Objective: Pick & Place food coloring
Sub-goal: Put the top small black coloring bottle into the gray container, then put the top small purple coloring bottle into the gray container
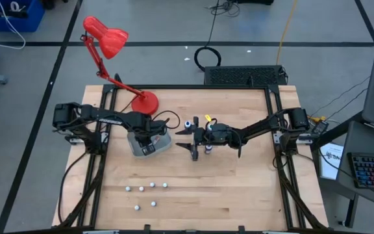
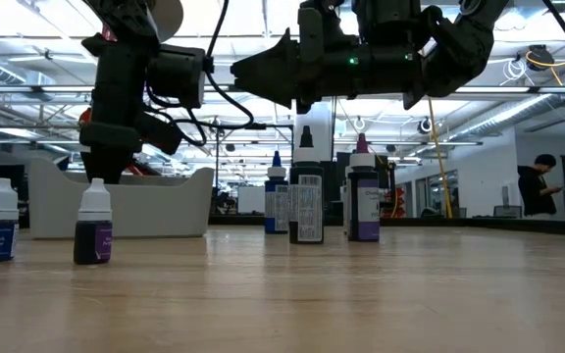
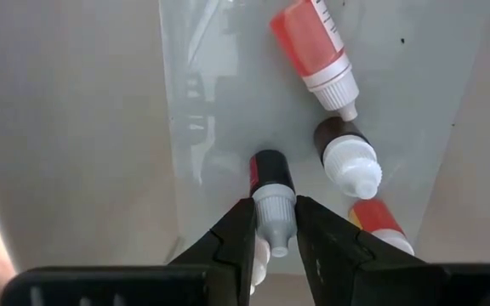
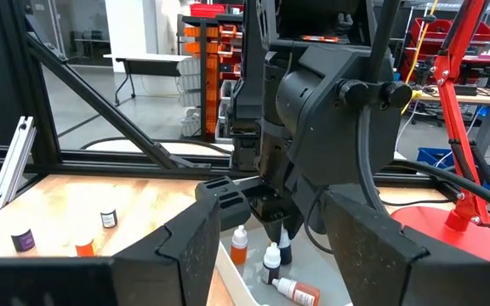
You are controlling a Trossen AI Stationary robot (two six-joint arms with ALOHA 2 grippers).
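Right now my left gripper (image 3: pixel 275 234) is down inside the grey tray (image 1: pixel 164 144), and its two fingers are pinched on the white cap of a small dark bottle (image 3: pixel 271 174) that stands against the tray floor. I grip it by the cap because that is the part that sticks up clear of its neighbours, so my fingers can close without knocking the rest. Beside it in the tray I see a red bottle (image 3: pixel 313 44) lying on its side, a dark bottle with a white cap (image 3: pixel 345 153) leaning close by, and an orange one (image 3: pixel 379 225) just next to my finger.

My right gripper (image 1: pixel 194 137) hangs above the middle of the table with its fingers spread and nothing between them. It waits there, I judge, so it stays out of the way of the tray while keeping near the few bottles (image 2: pixel 307 201) standing under it.

More of the food coloring is well apart from the tray: a loose group of small bottles (image 1: pixel 147 193) dots the table's near part, seen only as white caps from above.

I judge the next move needs a straight lift, or the bottle will catch the leaning one beside it.
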